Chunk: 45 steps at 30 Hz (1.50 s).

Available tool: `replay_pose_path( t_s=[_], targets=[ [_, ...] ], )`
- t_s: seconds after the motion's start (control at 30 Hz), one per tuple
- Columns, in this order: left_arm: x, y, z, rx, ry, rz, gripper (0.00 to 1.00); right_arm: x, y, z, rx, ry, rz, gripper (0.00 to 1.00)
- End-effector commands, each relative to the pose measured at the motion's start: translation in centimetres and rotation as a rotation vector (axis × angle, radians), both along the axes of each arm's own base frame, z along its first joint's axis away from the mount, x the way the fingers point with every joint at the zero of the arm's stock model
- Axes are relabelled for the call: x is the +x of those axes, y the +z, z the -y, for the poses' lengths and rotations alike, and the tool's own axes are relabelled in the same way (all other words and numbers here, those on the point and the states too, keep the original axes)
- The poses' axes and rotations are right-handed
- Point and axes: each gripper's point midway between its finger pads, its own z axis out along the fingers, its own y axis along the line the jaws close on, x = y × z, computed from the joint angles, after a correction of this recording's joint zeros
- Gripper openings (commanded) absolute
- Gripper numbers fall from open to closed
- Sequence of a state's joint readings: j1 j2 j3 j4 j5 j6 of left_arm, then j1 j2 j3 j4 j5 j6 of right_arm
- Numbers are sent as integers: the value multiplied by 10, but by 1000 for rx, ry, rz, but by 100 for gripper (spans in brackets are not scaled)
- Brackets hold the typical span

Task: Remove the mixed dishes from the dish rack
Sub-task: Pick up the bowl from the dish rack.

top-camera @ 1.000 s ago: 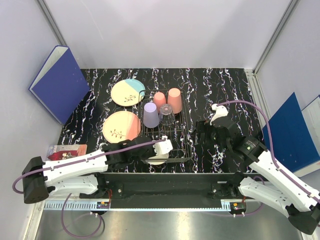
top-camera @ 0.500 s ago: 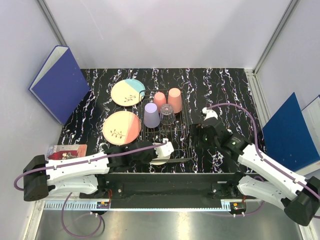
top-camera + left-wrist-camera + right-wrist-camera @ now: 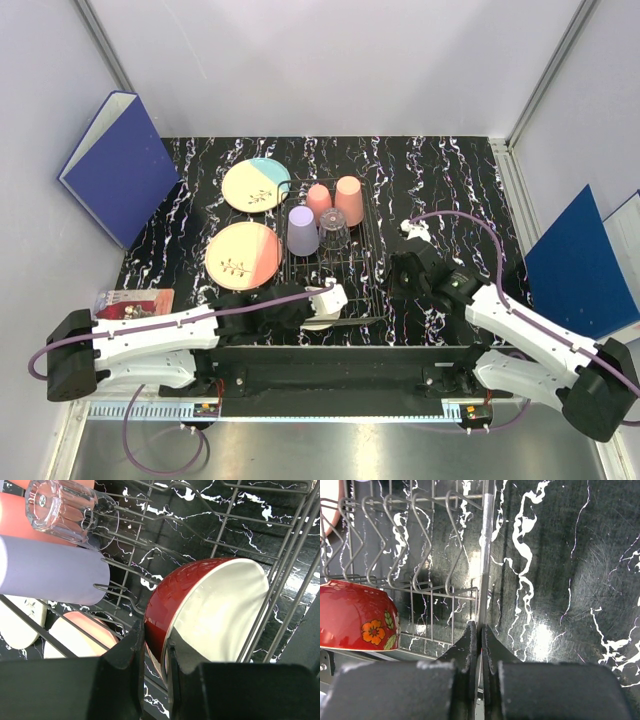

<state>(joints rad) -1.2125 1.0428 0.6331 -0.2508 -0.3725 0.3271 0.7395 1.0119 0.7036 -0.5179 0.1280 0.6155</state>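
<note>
Left wrist view: the left gripper (image 3: 155, 642) is clamped on the rim of the red bowl (image 3: 205, 605), with one finger on the red outside and one on the cream inside. The bowl stands tilted on edge at the near end of the dish rack (image 3: 362, 262). A lavender cup (image 3: 50, 577) and a clear glass (image 3: 62, 507) sit further back in the rack. Right wrist view: the right gripper (image 3: 480, 630) is pinched tight on the rack's right rim wire. Top view: a blue-and-cream plate (image 3: 255, 185) and a salmon-pink plate (image 3: 243, 253) lie on the table (image 3: 440, 170), left of the rack.
</note>
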Motion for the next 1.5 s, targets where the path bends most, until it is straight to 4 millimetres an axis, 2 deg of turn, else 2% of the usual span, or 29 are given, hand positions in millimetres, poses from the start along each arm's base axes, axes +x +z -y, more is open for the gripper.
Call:
replay_pose_path(
  t_s=[0.0, 0.3, 0.43, 0.57, 0.77, 1.0, 1.17, 1.47],
  targets=[
    [0, 33, 24, -202, 18, -4, 0, 5, -5, -9, 12, 15, 9, 0],
    [0, 50, 26, -266, 15, 26, 0, 0, -40, -6, -53, 1, -87, 0],
    [2, 66, 27, -310, 9, 67, 0, -2, -48, -7, -53, -4, -108, 0],
    [1, 73, 28, -321, -2, 127, 0, -4, -52, -6, -55, -14, -127, 0],
    [1, 73, 32, -261, -18, 233, 0, -5, -49, -7, -37, -32, -125, 0],
    [4, 66, 38, -202, -28, 325, 0, -3, -37, 3, -38, -81, -92, 0],
    [8, 76, 41, -228, -12, 370, 0, -4, -33, 15, -57, -123, -79, 0],
    [11, 115, 33, -368, 72, 372, 0, -4, -23, 33, -38, -240, -32, 0]
  ],
)
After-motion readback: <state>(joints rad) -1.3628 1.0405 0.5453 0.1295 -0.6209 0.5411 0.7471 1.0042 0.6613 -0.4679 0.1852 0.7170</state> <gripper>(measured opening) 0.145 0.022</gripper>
